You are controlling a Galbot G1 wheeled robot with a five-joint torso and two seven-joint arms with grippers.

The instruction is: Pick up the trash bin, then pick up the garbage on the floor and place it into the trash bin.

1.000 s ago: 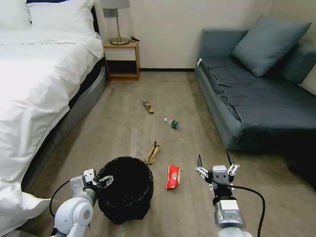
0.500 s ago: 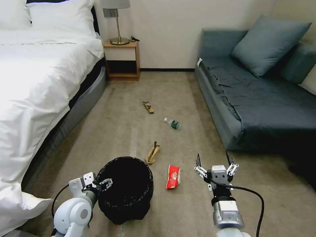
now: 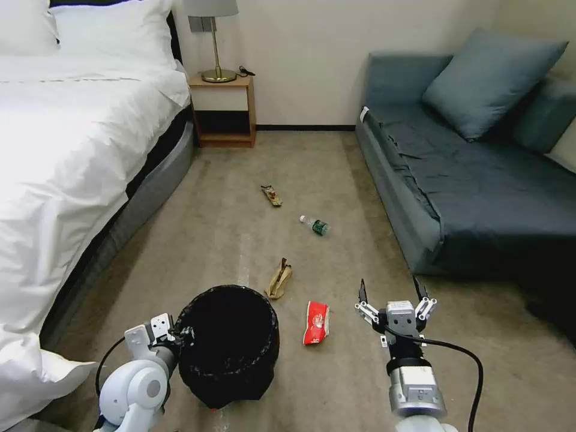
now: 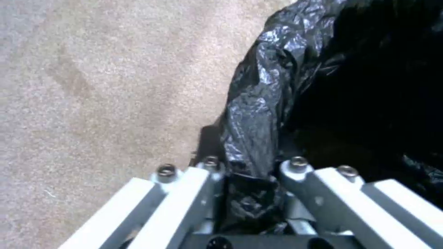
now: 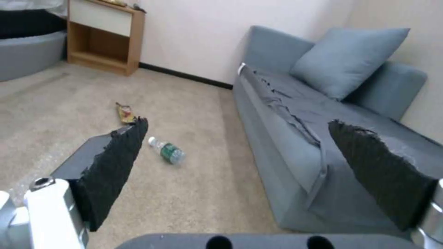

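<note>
The black bag-lined trash bin (image 3: 231, 342) stands on the beige floor (image 3: 216, 228) at my lower left. My left gripper (image 3: 179, 332) (image 4: 253, 167) is shut on the bin's near-left rim (image 4: 258, 114), bag plastic pinched between its fingers. The garbage lies ahead: a red-and-white packet (image 3: 316, 322) just right of the bin, a tan wrapper (image 3: 278, 279) beyond the bin, a small bottle (image 3: 315, 225) (image 5: 167, 151) and a brown-yellow wrapper (image 3: 271, 195) (image 5: 125, 113) farther off. My right gripper (image 3: 389, 289) (image 5: 237, 122) hangs open above the carpet, right of the packet, holding nothing.
A white bed (image 3: 66, 156) runs along the left. A blue-grey sofa (image 3: 474, 192) lines the right. A wooden nightstand (image 3: 223, 111) with a lamp stands at the far wall. The carpet lane between bed and sofa holds the litter.
My left gripper's fingers, which stood apart over the bin's rim, have closed onto it. The right arm and the litter have not moved.
</note>
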